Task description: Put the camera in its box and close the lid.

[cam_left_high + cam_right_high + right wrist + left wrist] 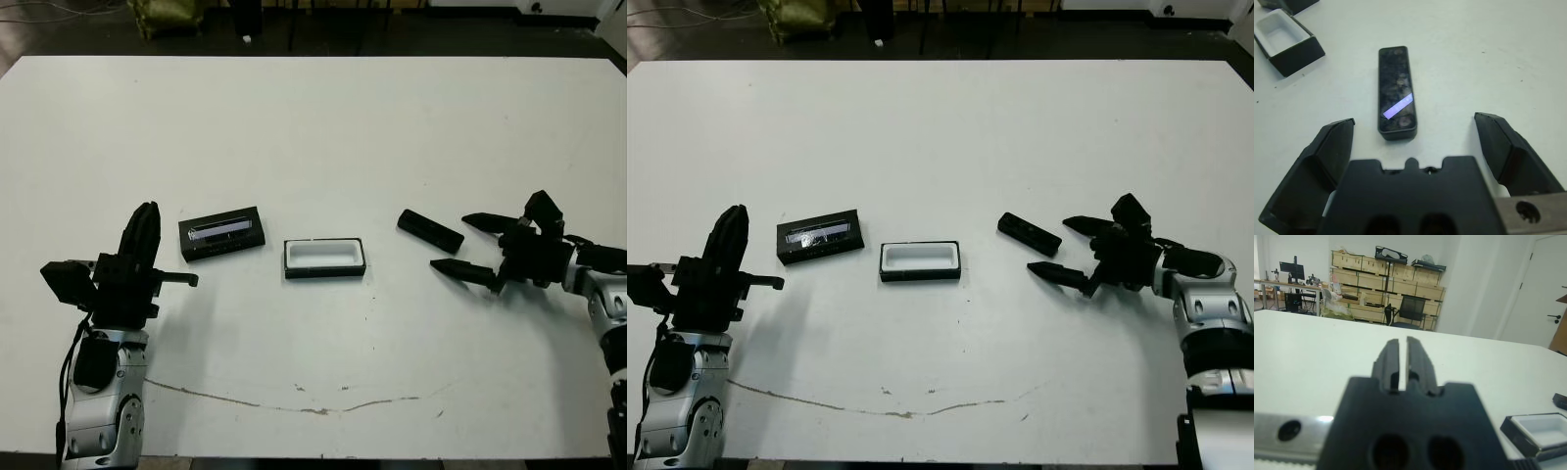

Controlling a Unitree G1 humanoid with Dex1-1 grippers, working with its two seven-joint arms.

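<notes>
Picking up the camera (430, 230) comes first; it lies right of centre, beside the box (324, 258). The right gripper (472, 245) is wide open; slide it straight around both long sides. The left gripper (1404, 357) is pinched closed, holding nothing.

Right hand (464, 243) spread wide, left hand (144, 227) closed, roughly level.

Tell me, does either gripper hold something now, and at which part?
Nothing is held. The right gripper is open, with the camera lying free on the table before it. The left gripper is shut on nothing.
</notes>
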